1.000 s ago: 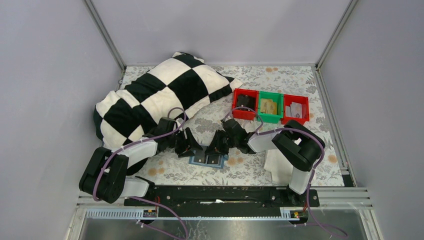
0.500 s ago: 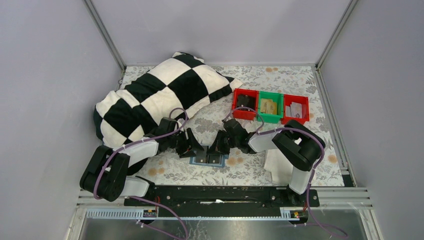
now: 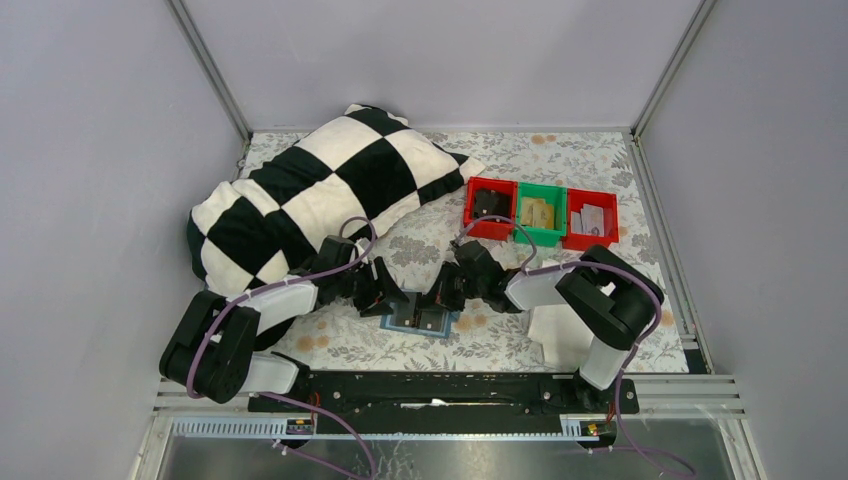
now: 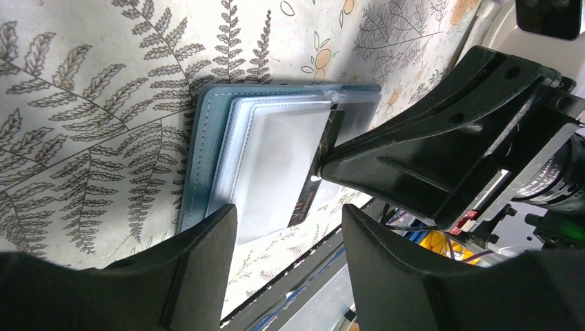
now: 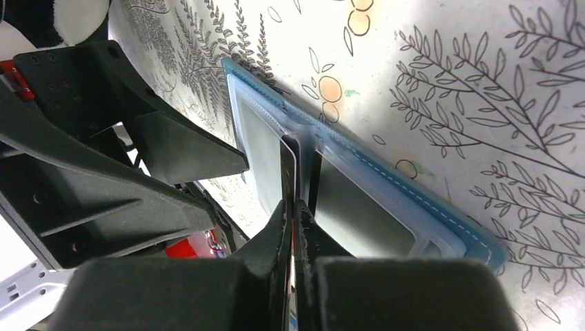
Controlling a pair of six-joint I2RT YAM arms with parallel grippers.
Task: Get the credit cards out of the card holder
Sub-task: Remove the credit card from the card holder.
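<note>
The teal-blue card holder [image 3: 412, 325] lies open on the floral cloth near the front edge, its clear sleeves facing up [image 4: 207, 138] [image 5: 414, 200]. A dark credit card [image 4: 323, 162] stands on edge at the holder's fold, seen as a thin edge [image 5: 288, 165] in the right wrist view. My right gripper [image 3: 438, 300] [image 5: 295, 207] is shut on that card, coming in from the right. My left gripper [image 3: 388, 300] [image 4: 288, 221] is open at the holder's left half, with one finger [image 4: 207, 255] over its left edge and nothing between the jaws.
A black-and-white checked pillow [image 3: 310, 190] fills the back left. Three small bins stand at the back right: red [image 3: 490, 208], green [image 3: 541, 213], red [image 3: 590, 218], each holding items. A white sheet [image 3: 555, 330] lies beside the right arm's base.
My right gripper has closed from partly open onto the card at the fold, and its arm has shifted slightly. The left gripper has edged closer to the holder and stays open.
</note>
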